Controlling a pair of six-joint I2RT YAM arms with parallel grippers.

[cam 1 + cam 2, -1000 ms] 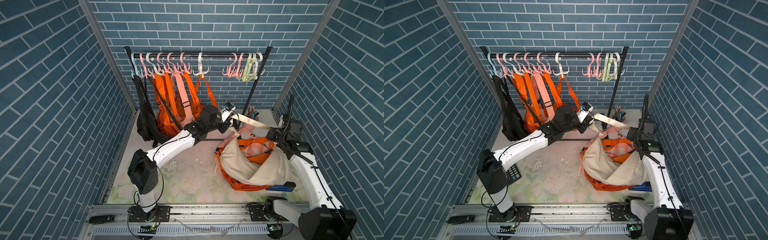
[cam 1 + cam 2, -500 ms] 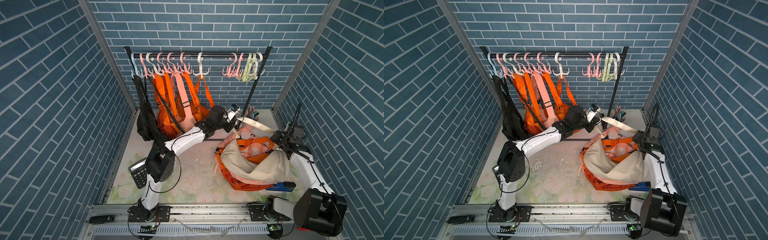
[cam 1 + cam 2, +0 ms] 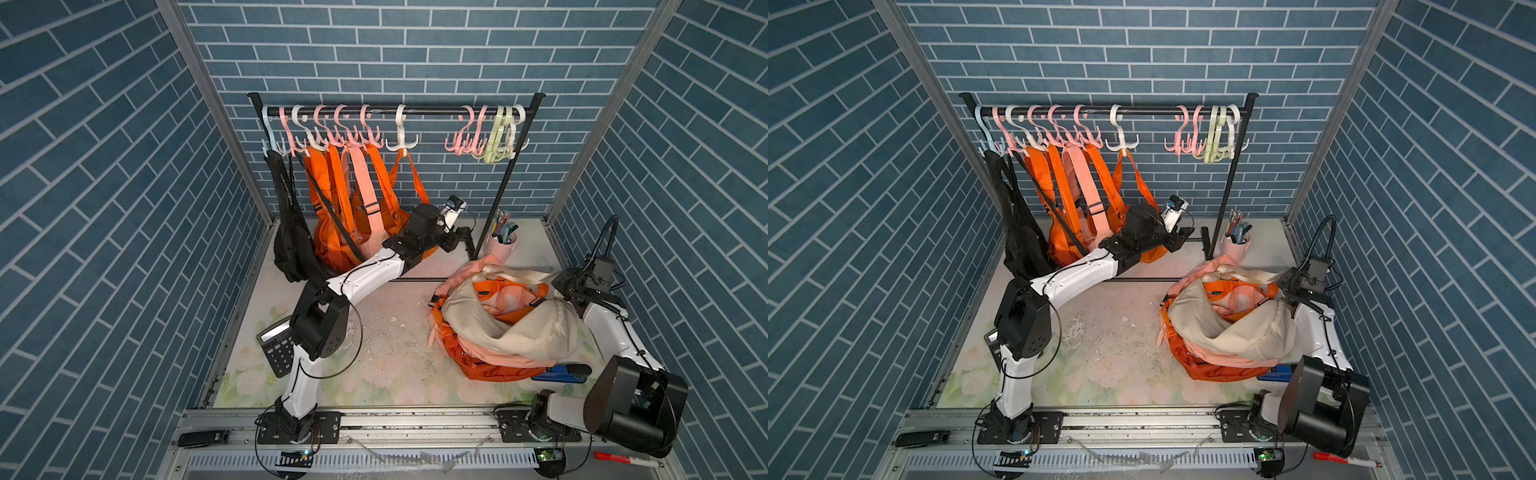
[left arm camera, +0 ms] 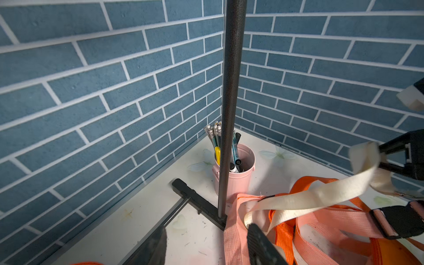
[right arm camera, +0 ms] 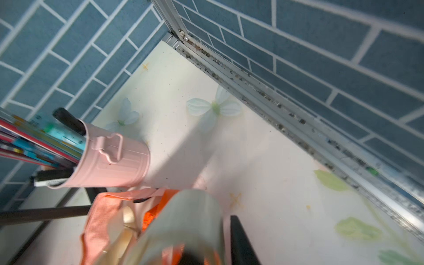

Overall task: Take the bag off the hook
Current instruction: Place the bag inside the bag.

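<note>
The beige bag (image 3: 511,328) is already off its hook and lies slumped on a pile (image 3: 482,368) of orange and pink bags at the right side of the table (image 3: 395,374). I judge this removal almost done, with only the letting go of the strap (image 4: 309,197) left, while the orange bags (image 3: 332,232) and a black bag (image 3: 291,241) hang from the hooks (image 3: 332,137) on the rail (image 3: 436,111). The left gripper (image 4: 206,231) is open and empty beside the metal post (image 4: 231,103), and the right gripper (image 4: 390,156) has its jaws partly apart with the flat woven strap draped over its tips, not pinched as far as I can tell. The bag is soft crumpled cloth, and the hooks are smooth curved plastic.
</note>
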